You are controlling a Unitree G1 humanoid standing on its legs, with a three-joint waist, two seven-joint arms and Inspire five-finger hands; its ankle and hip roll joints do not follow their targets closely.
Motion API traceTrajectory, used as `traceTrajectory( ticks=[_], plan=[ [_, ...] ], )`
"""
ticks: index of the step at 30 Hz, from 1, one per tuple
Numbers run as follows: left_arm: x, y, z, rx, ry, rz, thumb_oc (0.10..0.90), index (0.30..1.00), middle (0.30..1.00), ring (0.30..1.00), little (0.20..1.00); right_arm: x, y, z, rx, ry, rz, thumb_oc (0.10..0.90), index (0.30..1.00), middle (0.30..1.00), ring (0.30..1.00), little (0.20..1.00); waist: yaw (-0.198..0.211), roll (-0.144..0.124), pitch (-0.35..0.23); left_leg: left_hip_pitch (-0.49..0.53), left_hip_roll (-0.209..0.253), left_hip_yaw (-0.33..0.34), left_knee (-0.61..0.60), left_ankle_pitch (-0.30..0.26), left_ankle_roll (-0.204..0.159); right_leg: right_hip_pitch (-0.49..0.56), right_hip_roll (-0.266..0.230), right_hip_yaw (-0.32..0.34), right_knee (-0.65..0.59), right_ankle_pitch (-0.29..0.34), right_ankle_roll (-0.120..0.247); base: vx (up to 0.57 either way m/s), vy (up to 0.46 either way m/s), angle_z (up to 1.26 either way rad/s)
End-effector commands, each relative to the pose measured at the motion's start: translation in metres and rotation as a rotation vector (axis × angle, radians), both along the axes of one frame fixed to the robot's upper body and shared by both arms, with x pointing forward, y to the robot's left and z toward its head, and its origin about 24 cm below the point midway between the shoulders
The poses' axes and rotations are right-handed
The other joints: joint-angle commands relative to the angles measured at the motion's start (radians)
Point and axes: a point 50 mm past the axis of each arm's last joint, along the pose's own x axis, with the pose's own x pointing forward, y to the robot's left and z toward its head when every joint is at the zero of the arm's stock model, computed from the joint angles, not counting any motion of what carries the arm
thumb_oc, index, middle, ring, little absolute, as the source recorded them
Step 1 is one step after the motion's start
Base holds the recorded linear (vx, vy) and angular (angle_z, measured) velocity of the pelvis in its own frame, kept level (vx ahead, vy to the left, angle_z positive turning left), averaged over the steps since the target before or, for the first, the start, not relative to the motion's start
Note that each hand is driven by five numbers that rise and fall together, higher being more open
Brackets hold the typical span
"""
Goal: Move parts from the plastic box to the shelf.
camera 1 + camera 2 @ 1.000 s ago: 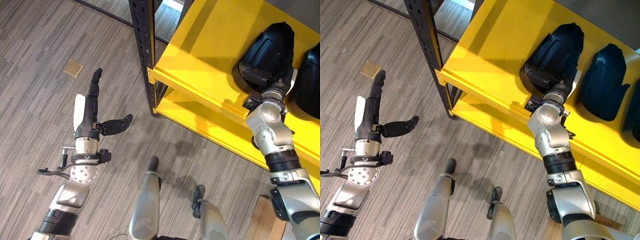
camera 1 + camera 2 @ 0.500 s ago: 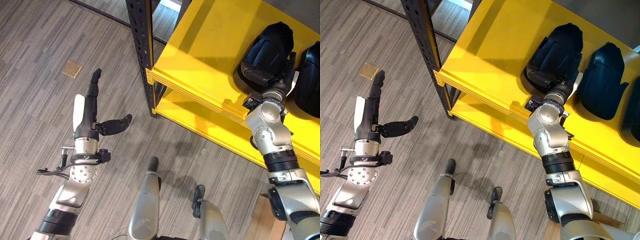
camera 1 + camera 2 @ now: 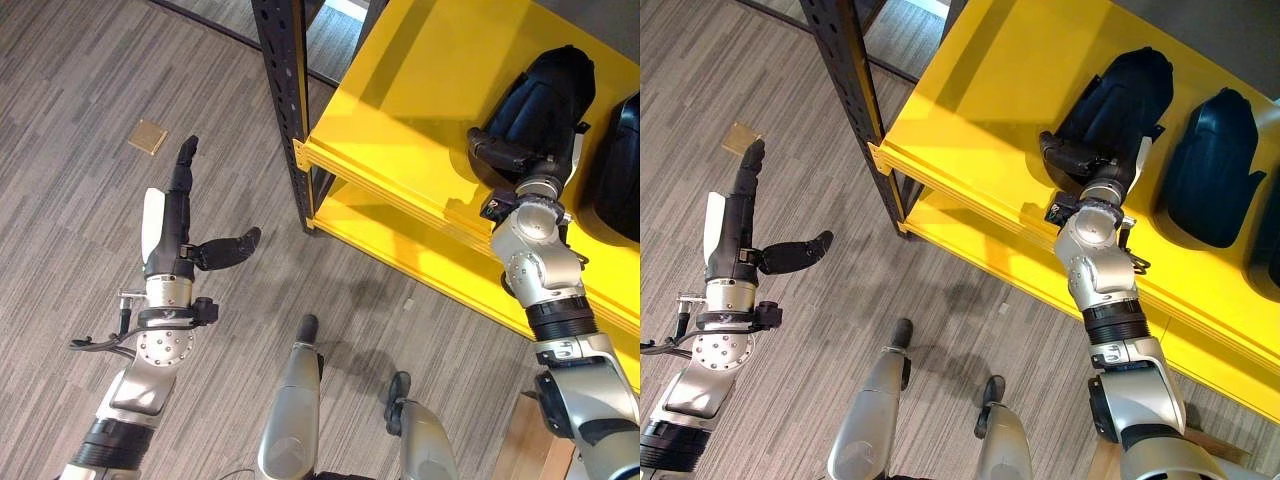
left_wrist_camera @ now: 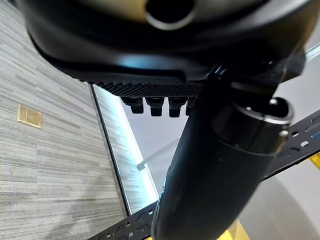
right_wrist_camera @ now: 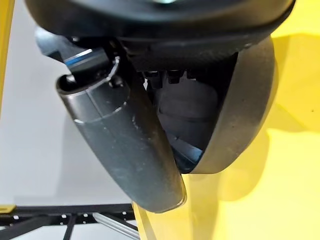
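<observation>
A black moulded part (image 3: pixel 545 95) lies on the yellow shelf's upper board (image 3: pixel 400 110). My right hand (image 3: pixel 497 150) rests against its near end, fingers straight along it and the thumb (image 5: pixel 125 140) spread out to the side, off the part (image 5: pixel 240 110). A second black part (image 3: pixel 1210 165) lies just to the right on the same board, and the edge of a third (image 3: pixel 1272 240) shows beyond it. My left hand (image 3: pixel 170 225) hangs open over the floor on the left, holding nothing, thumb (image 4: pixel 215 175) held apart from the fingers.
A black perforated upright (image 3: pixel 285 90) carries the shelf's left corner. A lower yellow board (image 3: pixel 400 245) juts out beneath the upper one. A small brass plate (image 3: pixel 148 136) is set in the grey floor. A wooden edge (image 3: pixel 520 440) shows at bottom right.
My right hand has left the black part in place on the upper board, and the thumb now stands clear of it. The left hand has barely moved.
</observation>
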Motion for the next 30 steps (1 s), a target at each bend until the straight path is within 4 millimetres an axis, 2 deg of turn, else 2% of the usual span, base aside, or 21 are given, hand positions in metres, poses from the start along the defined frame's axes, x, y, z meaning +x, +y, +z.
traceTrajectory(
  ticks=[1,6,16,21,23,30],
  plan=[
    [-0.009,0.001,0.038,0.063,-0.212,-0.056,0.9,1.0,1.0,1.0,1.0,-0.005,-0.013,0.059,-0.195,-0.169,-0.079,0.9,1.0,1.0,1.0,1.0,0.015,-0.014,-0.088,-0.073,0.001,0.06,0.028,-0.058,0.014,0.132,0.062,0.016,0.051,-0.101,-0.123,0.0,0.0,0.0],
    [-0.009,0.001,0.04,0.073,-0.213,-0.062,0.9,1.0,1.0,1.0,1.0,-0.003,-0.019,0.069,-0.293,-0.145,-0.14,0.9,1.0,1.0,1.0,1.0,0.029,-0.015,-0.087,-0.077,-0.003,0.052,0.024,-0.055,0.015,0.133,0.062,0.009,0.048,-0.099,-0.122,0.0,-0.003,0.01],
    [-0.011,0.004,0.044,0.086,-0.225,-0.061,0.9,1.0,1.0,1.0,1.0,0.0,-0.039,0.083,-0.369,-0.098,-0.225,0.9,1.0,1.0,1.0,1.0,0.047,-0.016,-0.083,-0.091,-0.015,0.039,0.026,-0.051,0.016,0.131,0.064,0.002,0.047,-0.095,-0.12,0.01,-0.009,0.03],
    [-0.012,0.005,0.045,0.085,-0.232,-0.061,0.9,1.0,1.0,1.0,1.0,0.002,-0.043,0.083,-0.343,-0.082,-0.21,0.9,1.0,1.0,1.0,1.0,0.05,-0.019,-0.08,-0.091,-0.019,0.032,0.026,-0.063,0.013,0.123,0.063,0.005,0.056,-0.102,-0.121,0.01,-0.003,0.01],
    [-0.013,0.005,0.045,0.085,-0.236,-0.061,0.9,1.0,1.0,1.0,1.0,0.003,-0.043,0.082,-0.344,-0.075,-0.201,0.9,1.0,1.0,1.0,1.0,0.053,-0.013,-0.074,-0.094,-0.017,0.036,0.024,-0.05,0.017,0.116,0.062,-0.003,0.062,-0.098,-0.122,-0.02,0.012,0.02],
    [-0.012,0.006,0.046,0.083,-0.236,-0.056,0.9,1.0,1.0,1.0,1.0,0.008,-0.035,0.077,-0.242,-0.086,-0.117,0.9,1.0,1.0,1.0,1.0,0.056,-0.006,-0.068,-0.098,-0.022,0.033,0.029,-0.048,0.019,0.107,0.059,-0.004,0.077,-0.102,-0.124,0.0,0.001,0.01]
  ],
)
